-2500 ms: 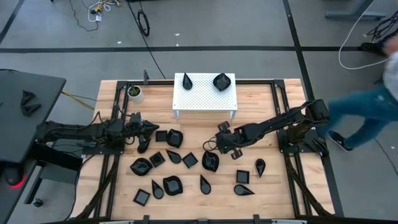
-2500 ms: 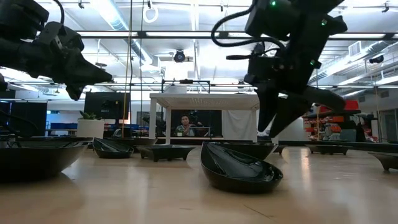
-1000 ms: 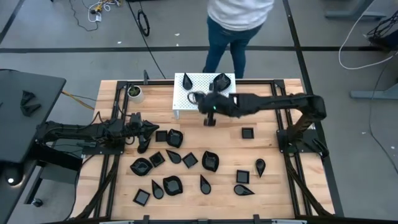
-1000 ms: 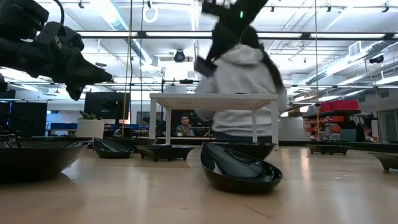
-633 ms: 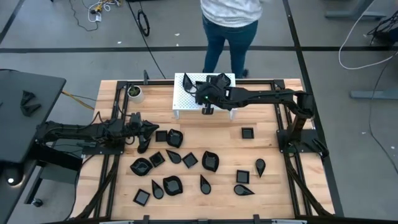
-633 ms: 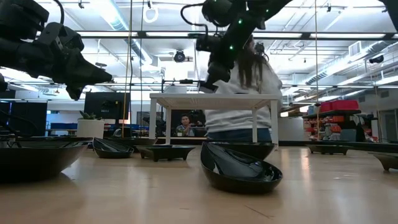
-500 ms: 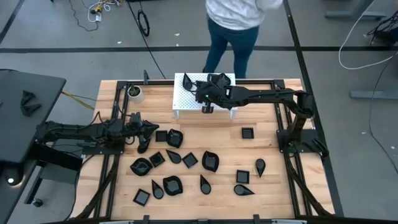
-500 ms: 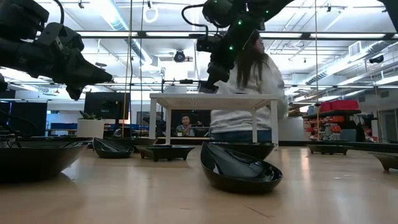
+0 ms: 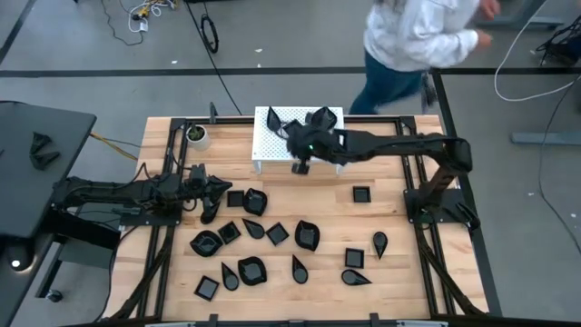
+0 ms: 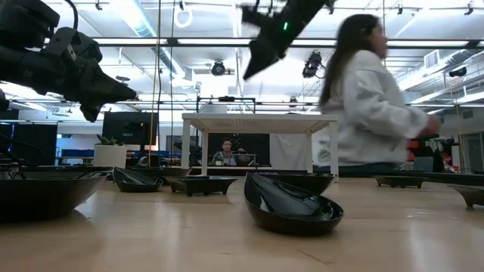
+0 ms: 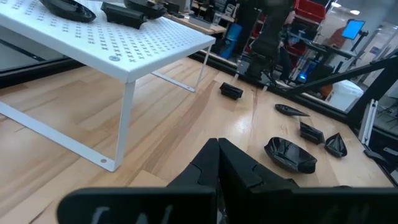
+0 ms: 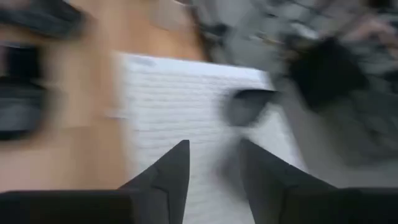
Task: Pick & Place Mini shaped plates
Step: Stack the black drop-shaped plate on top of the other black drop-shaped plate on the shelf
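Note:
Several glossy black mini shaped plates [image 9: 307,236] lie on the wooden table between the arms, and one square plate [image 9: 360,193] sits apart to the right. A white perforated stand [image 9: 272,143] at the far middle carries a teardrop plate [image 9: 273,116] and a shell plate [image 9: 324,118]. My right gripper [image 9: 292,136] hovers above the stand's top [image 10: 261,119], open and with nothing between its fingers [image 12: 168,177]. Ahead of them a dark plate [image 12: 247,106] lies on the stand. My left gripper [image 9: 222,188] waits shut at the table's left, above the plates.
A small white cup [image 9: 197,136] stands at the far left of the table. A person [image 9: 418,41] walks past the far edge, toward the right. Bare wood lies to the right of the stand and along the near right.
My right gripper went down to the stand's top with a small dark plate in its fingers and has risen again. The plate is no longer seen in its fingers. The person behind the table has walked to the right.

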Available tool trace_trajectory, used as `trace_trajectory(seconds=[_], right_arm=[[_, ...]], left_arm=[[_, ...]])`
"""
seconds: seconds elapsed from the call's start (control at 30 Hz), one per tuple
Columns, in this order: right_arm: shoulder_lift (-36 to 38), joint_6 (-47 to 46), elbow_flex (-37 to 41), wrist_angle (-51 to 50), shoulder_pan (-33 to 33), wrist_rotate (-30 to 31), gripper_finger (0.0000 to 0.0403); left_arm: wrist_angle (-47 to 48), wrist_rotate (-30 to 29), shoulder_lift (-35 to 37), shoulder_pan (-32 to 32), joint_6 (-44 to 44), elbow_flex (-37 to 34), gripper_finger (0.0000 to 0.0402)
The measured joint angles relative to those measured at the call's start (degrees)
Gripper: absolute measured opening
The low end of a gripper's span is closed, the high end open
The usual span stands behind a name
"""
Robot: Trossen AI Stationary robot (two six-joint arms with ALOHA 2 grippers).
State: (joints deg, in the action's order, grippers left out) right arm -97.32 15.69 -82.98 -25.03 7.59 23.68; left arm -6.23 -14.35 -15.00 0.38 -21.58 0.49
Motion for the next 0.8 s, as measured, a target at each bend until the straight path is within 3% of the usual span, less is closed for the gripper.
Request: trace_trajectory(seconds=[0.17, 0.4, 0.6, 0.8], right_arm=[[3.6, -9.6, 0.0, -7.7, -6.8, -9.4, 0.0134], [3.7, -31.1, 4.8, -25.4, -18.4, -10.2, 0.0114], [8.1, -56.6, 15.2, -31.9, -29.2, -12.1, 0.0091], [17.2, -85.2, 25.9, -31.5, -39.1, -11.3, 0.0074]], left_arm=[[0.6, 0.0, 0.0, 0.0, -0.2, 0.0, 0.0007], [0.6, 0.0, 0.0, 0.0, -0.3, 0.0, 0.0007], [0.4, 0.0, 0.0, 0.0, -0.2, 0.0, 0.0007], [0.3, -0.7, 0.0, 0.0, -0.3, 0.0, 0.0007]])
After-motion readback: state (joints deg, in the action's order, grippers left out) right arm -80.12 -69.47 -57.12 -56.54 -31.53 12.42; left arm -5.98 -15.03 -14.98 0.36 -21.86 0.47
